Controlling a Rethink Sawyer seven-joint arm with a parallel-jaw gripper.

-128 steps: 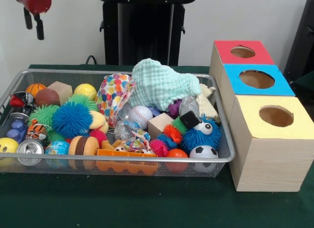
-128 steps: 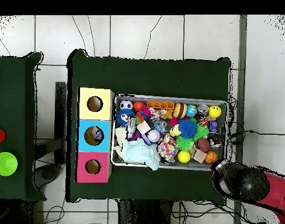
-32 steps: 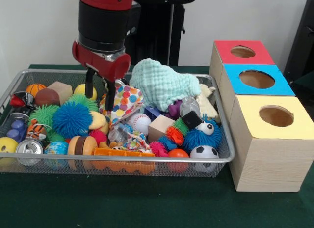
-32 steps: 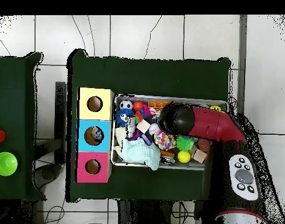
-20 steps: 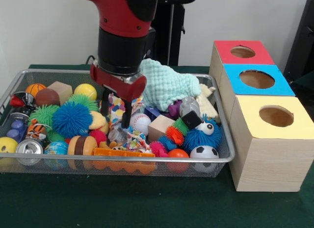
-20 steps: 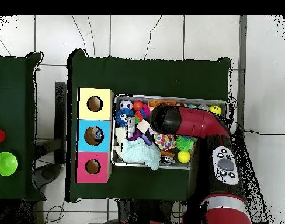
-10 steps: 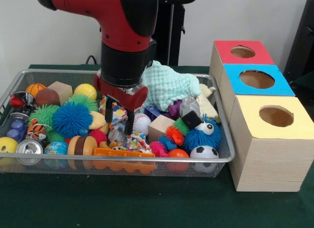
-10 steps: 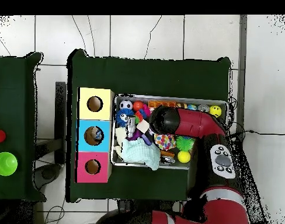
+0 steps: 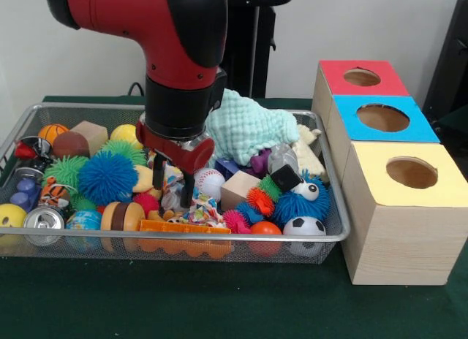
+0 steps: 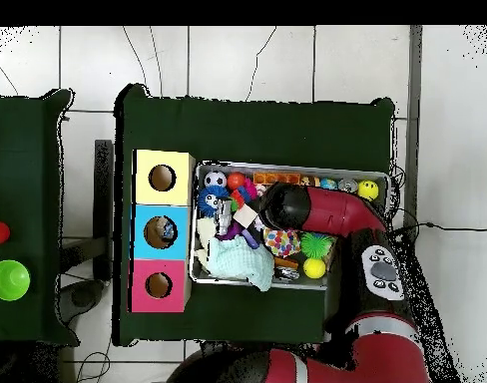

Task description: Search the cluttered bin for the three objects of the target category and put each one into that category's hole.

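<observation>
A wire mesh bin (image 9: 219,239) is packed with toys: a polka-dot cloth (image 9: 174,175), a baseball (image 9: 210,183), a wooden cube (image 9: 239,187), a mint knitted cloth (image 9: 252,127) and a blue spiky ball (image 9: 107,177). My gripper (image 9: 173,184) reaches down into the middle of the bin. It is open, with one finger on each side of the crumpled polka-dot cloth. In the overhead view the red arm (image 10: 317,209) covers the gripper; the polka-dot cloth (image 10: 280,241) shows beside it. To the right stand three boxes with round holes: red (image 9: 362,77), blue (image 9: 382,117), yellow (image 9: 411,172).
A soccer ball (image 9: 303,226), an orange ball (image 9: 263,229) and a blue furry toy with eyes (image 9: 298,200) lie at the bin's front right. A can (image 9: 44,223) and a smiley ball (image 9: 11,215) lie at the front left. Green cloth covers the table (image 9: 219,302).
The gripper has come across the bin from the left and sunk lower, its fingers now down around the polka-dot cloth. The cloth has crumpled and slipped lower than before.
</observation>
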